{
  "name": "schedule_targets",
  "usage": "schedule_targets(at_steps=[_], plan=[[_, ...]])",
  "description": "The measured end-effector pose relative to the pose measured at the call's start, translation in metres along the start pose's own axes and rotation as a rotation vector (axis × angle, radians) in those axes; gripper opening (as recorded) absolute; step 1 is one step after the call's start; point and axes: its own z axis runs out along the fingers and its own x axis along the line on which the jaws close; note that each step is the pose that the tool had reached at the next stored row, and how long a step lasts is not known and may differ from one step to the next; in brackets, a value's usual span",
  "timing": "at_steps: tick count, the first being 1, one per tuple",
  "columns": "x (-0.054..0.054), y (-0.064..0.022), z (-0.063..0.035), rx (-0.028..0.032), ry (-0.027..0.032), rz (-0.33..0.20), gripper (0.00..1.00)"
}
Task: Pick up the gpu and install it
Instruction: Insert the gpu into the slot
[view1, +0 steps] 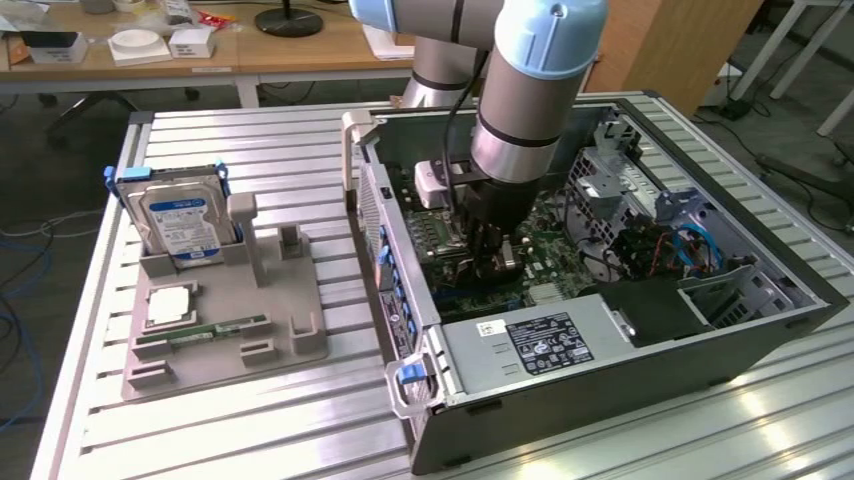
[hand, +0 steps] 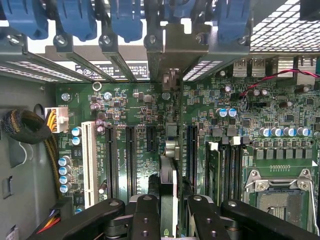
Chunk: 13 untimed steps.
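Leftward on the exterior view's parts tray (view1: 267, 345) stands a hard drive (view1: 187, 225); inside the computer case (view1: 667, 340), the gripper (hand: 167, 200) is clamped on the gpu (hand: 168, 165), held edge-on above the motherboard (hand: 125, 107). Installing is in hand; seating calls for exact slot alignment.

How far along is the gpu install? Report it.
Done: the gpu is off the grey holder and inside the computer case. In hand: the gripper grips it edge-on over the motherboard slots. Left: release; whether it is fully seated cannot be told.
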Motion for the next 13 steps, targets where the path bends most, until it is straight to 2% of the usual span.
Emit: schedule_targets(at_steps=[13], plan=[[0.0001, 0.0013, 0.0032, 0.0000, -0.0013, -0.001, 0.26]])
